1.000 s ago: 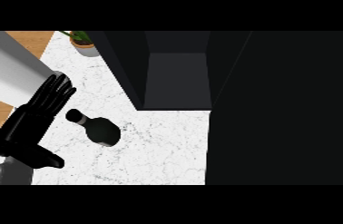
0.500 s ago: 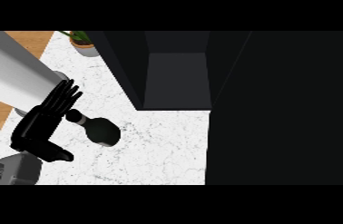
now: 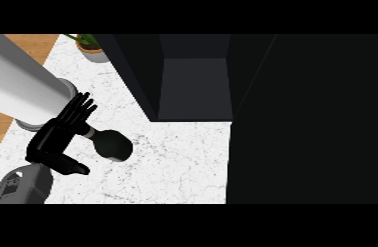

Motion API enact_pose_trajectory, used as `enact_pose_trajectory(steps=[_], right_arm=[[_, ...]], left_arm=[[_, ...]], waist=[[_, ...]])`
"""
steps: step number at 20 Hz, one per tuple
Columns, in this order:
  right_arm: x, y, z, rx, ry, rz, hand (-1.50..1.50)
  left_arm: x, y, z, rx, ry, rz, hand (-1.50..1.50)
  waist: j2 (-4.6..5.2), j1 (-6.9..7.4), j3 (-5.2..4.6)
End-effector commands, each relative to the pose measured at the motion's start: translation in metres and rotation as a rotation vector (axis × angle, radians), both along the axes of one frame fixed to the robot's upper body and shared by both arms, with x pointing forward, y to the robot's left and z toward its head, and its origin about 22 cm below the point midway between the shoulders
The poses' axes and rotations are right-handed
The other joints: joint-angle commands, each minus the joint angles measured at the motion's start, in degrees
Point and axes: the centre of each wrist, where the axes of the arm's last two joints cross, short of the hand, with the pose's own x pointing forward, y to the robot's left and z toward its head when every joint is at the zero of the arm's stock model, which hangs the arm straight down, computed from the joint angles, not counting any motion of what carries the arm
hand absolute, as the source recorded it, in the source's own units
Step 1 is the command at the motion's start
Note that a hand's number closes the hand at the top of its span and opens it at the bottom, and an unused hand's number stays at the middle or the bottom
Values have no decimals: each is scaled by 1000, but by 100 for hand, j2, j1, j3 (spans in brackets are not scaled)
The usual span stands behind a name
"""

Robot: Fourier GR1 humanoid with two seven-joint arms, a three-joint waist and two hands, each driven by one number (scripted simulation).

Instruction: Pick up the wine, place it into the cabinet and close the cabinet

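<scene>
White marbled bench (image 3: 177, 161) across the lower left of the frame, open dark cabinet (image 3: 196, 86) at top centre. Dark wine bottle (image 3: 111, 143) upright left of centre, on the bench below the cabinet. Left hand (image 3: 59, 138) just beside the bottle's neck, fingers (image 3: 77, 111) straight and open, gripping nothing. Potted plant (image 3: 90, 47) at upper left.

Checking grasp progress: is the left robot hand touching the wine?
Cannot tell. In the head view the left robot hand overlaps the neck of the wine, fingers straight, but no contact or gap shows plainly.
</scene>
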Motion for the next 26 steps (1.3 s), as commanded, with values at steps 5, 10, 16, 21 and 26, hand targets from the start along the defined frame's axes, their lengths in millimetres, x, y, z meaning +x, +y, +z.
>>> enact_pose_trajectory(steps=[5,10,16,21,26], right_arm=[[-6,9,5,8,-2,5,-150],[-18,7,9,16,-14,20,-150],[-8,13,-1,3,-9,-2,-150],[-7,5,9,-22,-10,12,-150],[-4,9,-6,-12,-20,16,-150]], left_arm=[[6,-7,-19,-12,38,-16,-150],[-8,-4,-52,8,69,-28,-150],[6,-34,-64,-11,57,-21,-150],[0,-41,-75,-13,63,-18,-150],[-16,-16,-82,-90,87,-2,-150]], waist=[[-5,14,1],[7,-38,-4],[14,-52,-6],[11,-35,-6],[33,-79,-12]])
